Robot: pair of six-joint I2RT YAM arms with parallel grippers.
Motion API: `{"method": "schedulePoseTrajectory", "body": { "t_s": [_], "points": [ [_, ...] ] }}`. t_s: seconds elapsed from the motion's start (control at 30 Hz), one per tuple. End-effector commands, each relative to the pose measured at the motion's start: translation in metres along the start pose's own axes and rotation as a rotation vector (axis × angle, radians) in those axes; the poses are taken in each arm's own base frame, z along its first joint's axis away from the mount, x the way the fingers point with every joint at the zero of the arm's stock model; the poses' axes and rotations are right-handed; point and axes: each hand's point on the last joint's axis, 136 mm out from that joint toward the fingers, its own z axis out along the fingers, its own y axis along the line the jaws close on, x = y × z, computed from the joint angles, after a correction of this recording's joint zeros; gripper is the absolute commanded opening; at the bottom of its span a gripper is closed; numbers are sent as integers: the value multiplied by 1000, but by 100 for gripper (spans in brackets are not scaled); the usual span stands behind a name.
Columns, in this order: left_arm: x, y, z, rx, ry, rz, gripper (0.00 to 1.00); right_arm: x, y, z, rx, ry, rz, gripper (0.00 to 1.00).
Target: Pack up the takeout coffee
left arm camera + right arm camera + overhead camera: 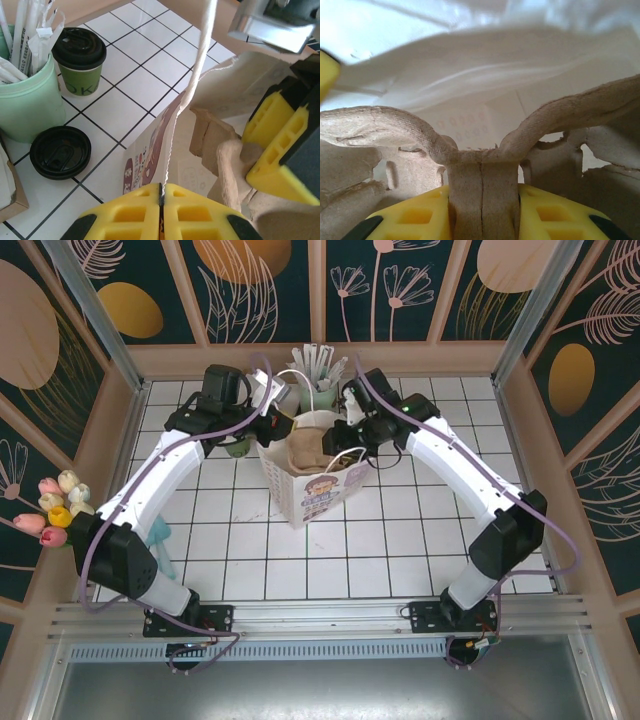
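The takeout coffee (79, 60), a green cup with its black lid on, stands on the tiles beside the white paper bag (150, 155). My left gripper (162, 189) is shut on the bag's serrated rim. Inside the bag sits a brown cardboard cup carrier (395, 135). My right gripper (481, 195) is part open around the carrier's upright centre tab. From above, the bag (322, 502) stands mid-table with the left gripper (270, 430) at its left rim and the right gripper (352, 445) over its mouth.
A loose black lid (60, 151) lies on the tiles next to a mint green holder (25, 105) of white sticks. A bunch of tulips (55, 510) sits at the table's left edge. Wooden walls (320, 358) close in the back and sides.
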Motion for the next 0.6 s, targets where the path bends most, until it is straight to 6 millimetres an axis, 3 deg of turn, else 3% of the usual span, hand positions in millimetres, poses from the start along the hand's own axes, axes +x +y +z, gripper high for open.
{"method": "schedulePoseTrajectory", "body": {
  "t_s": [0.0, 0.23, 0.43, 0.57],
  "points": [
    [-18, -12, -3, 58, -41, -10, 13, 1, -11, 3, 110, -4, -7, 31],
    [-10, -14, 7, 119, -7, -40, 18, 4, -5, 20, 129, 23, -24, 30],
    [-17, 1, 16, 72, 3, -80, 7, 13, -1, 24, 185, 55, -187, 30],
    [-27, 2, 18, 79, -21, -93, 5, 16, -14, 31, 254, 104, -219, 30]
  ]
}}
